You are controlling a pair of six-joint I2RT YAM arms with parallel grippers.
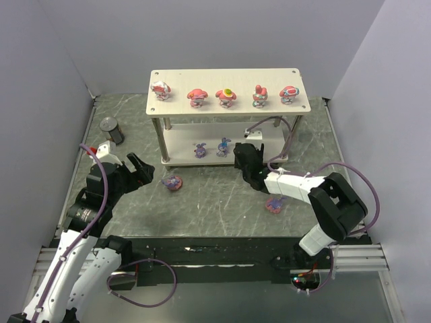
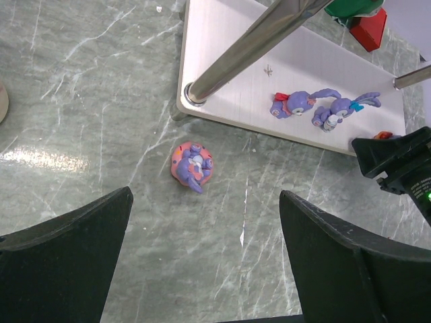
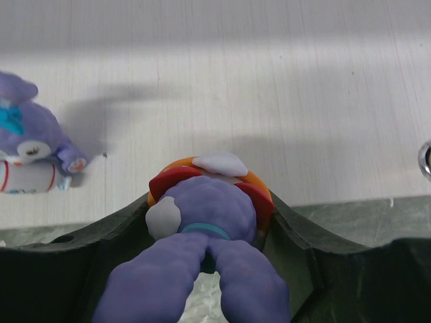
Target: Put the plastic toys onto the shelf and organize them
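My right gripper is clamped on a purple rabbit-eared toy at the front edge of the shelf's lower board (2 purple toys stand there, 5 pink toys on top). My left gripper hangs wide open above a pink-ringed toy on the desk, just before the shelf.

High overhead view, wrist views close, all sharing the shelf
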